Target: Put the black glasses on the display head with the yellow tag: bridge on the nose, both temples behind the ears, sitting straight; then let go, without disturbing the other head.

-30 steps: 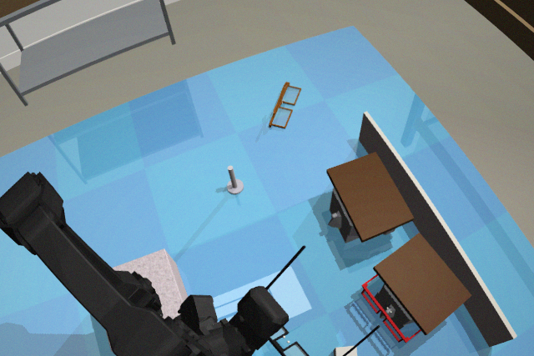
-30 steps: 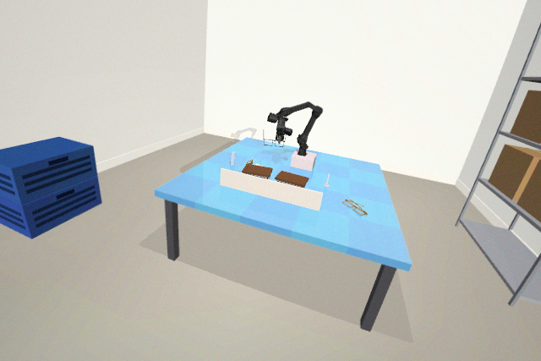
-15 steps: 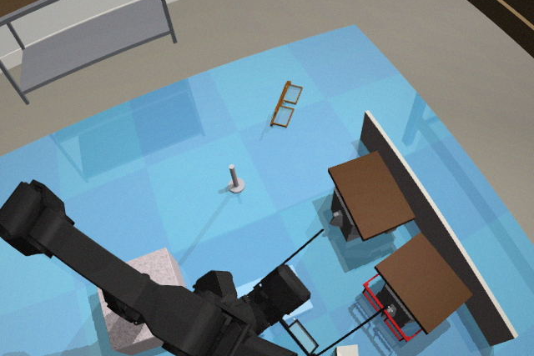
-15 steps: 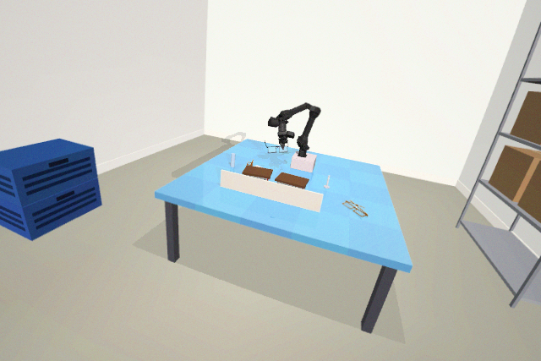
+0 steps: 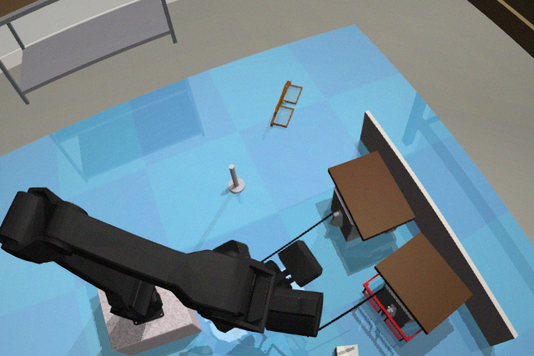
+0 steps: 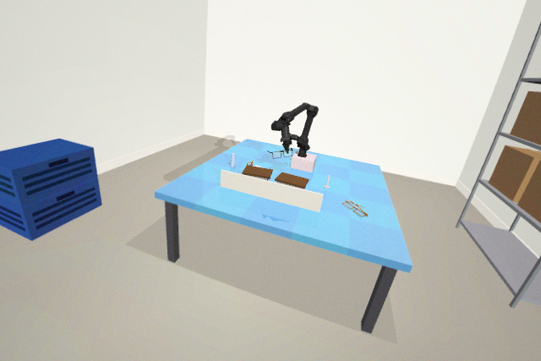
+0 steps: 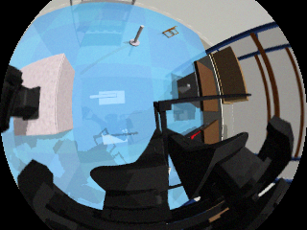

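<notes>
My gripper [image 6: 286, 150] [image 7: 160, 131] is shut on the black glasses [image 6: 281, 154] [image 7: 206, 99], above the table; the arm hides its fingertips in the top view. There, one black temple [image 5: 297, 238] reaches toward the nose of the upper dark head [image 5: 347, 228], and the other temple [image 5: 347, 312] overlaps the red glasses in view. Whether either touches cannot be told. The upper head wears no glasses. The lower head [image 5: 400, 316] wears the red glasses [image 5: 372, 297]. Brown boards [image 5: 370, 194] [image 5: 422, 283] cover both heads from above. No yellow tag shows.
A long upright panel [image 5: 440, 225] [image 6: 270, 191] stands behind the heads. A grey post [image 5: 234, 176] [image 6: 327, 182] [image 7: 139, 35] stands on the table, with orange glasses [image 5: 282, 97] [image 6: 356, 209] beyond it. A white block [image 5: 347, 350] lies at the lower edge.
</notes>
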{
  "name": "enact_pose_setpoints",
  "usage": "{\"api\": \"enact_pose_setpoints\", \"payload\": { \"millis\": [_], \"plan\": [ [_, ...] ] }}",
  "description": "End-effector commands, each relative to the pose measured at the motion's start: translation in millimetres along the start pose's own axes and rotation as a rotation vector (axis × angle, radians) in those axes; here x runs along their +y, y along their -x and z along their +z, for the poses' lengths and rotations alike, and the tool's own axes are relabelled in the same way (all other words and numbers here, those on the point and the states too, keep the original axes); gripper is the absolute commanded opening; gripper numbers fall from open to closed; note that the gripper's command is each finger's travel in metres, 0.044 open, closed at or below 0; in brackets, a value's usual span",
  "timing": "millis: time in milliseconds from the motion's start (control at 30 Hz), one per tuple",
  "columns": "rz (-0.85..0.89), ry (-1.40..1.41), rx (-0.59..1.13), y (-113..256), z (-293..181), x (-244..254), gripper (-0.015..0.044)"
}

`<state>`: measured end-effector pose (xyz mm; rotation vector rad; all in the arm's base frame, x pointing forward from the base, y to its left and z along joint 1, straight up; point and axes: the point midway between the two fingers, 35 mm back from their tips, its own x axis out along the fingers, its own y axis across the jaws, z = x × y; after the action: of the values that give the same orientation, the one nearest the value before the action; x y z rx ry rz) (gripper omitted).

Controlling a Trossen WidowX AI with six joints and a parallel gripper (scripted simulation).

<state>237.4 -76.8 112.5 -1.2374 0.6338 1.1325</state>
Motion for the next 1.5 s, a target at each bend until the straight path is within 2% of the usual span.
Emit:
{"api": "enact_pose_setpoints", "payload": {
  "millis": [0,800,1467],
  "plan": [
    [0.048,-0.025,0.003,-8.2,8.0,-5.6,0.0000],
    [0.279,-0.134,0.093,-55.9,68.1,-19.4,0.0000],
    [0.361,-0.182,0.259,-89.0,127.3,-18.4,0.0000]
  ]
}}
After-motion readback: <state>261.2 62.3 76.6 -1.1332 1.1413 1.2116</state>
